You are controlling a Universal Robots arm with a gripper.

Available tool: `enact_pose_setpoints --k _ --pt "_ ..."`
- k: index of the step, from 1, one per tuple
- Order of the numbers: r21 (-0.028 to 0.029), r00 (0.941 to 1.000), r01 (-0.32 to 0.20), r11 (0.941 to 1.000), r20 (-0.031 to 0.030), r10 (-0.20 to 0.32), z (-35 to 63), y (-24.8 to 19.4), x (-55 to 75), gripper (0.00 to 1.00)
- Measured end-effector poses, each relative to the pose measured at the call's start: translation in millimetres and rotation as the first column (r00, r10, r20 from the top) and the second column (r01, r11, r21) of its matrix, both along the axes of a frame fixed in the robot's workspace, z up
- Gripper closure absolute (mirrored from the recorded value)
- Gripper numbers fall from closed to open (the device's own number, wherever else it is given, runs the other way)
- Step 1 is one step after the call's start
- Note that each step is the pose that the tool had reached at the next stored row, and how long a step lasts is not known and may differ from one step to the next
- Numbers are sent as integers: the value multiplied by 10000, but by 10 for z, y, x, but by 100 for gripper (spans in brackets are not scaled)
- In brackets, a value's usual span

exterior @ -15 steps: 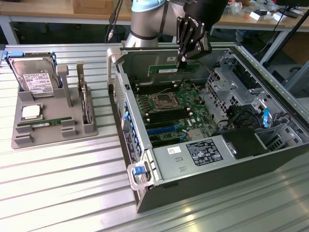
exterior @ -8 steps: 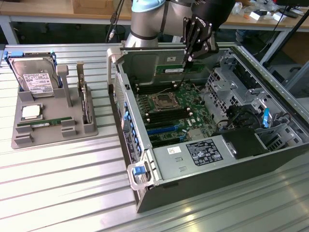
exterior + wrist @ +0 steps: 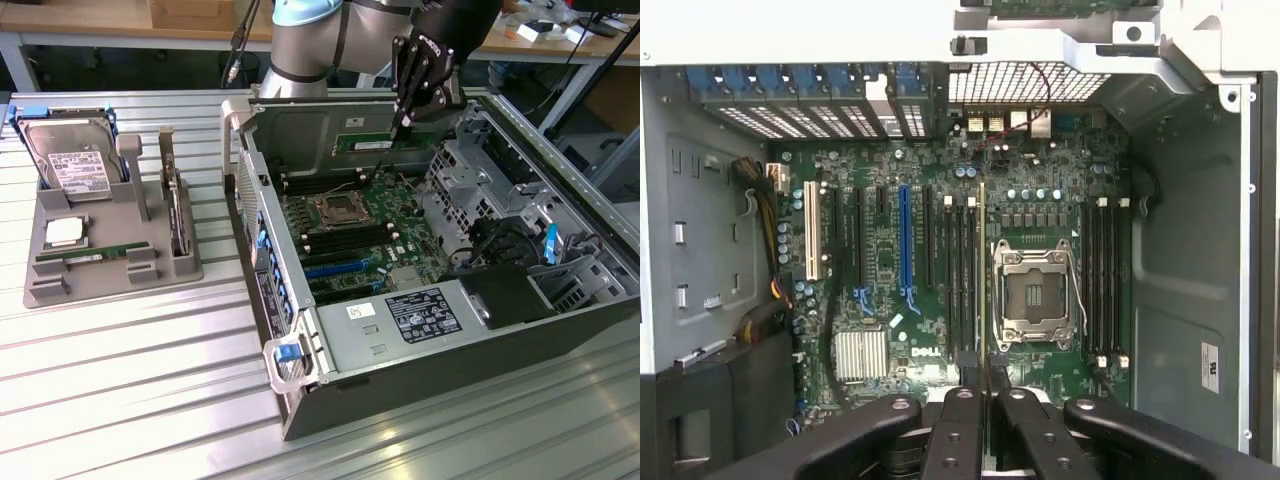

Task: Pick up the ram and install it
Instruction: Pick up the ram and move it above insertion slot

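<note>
Your pincer (image 3: 402,122) is clamped on the ram (image 3: 983,280), which hangs edge-down inside the open computer case (image 3: 400,390), apparently clear of the motherboard (image 3: 400,235). In the exterior view the stick runs from the fingertips toward 9 o'clock, its long axis parallel to the black memory slots (image 3: 345,238). Those slots lie at about 7 o'clock from it, beside the empty CPU socket (image 3: 337,210).

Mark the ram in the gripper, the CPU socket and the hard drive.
the ram (image 3: 982,260): wrist view, its long edge.
CPU socket (image 3: 1035,295): wrist view, empty centre.
hard drive (image 3: 70,155): exterior view, top face.
</note>
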State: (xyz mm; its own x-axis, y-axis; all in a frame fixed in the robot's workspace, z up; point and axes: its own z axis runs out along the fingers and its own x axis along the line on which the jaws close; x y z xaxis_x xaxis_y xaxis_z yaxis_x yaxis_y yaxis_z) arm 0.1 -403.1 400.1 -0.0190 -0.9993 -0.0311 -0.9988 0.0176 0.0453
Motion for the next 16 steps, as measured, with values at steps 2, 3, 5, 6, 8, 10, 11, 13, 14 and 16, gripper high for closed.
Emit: enact_pose_setpoints --k 2,3,5,6,8,10,11,13,14,16 --pt "-1 10000 -1 10000 -1 1 0 0 32 88" --pt "1 10000 -1 10000 0 1 0 0 54 88" --pt "-1 10000 -1 10000 0 1 0 0 105 88" --pt "0 10000 0 10000 0 0 -1 0 132 88" --pt "0 10000 -1 10000 0 1 -1 0 171 88" --pt "0 10000 0 10000 0 0 -1 0 214 88" --pt "-1 10000 -1 10000 -1 1 -1 0 232 88" --pt "0 10000 -1 10000 0 1 -2 0 268 88" --pt "-1 10000 0 10000 0 0 -2 0 276 88" --pt "0 10000 -1 10000 0 1 -2 0 319 88"
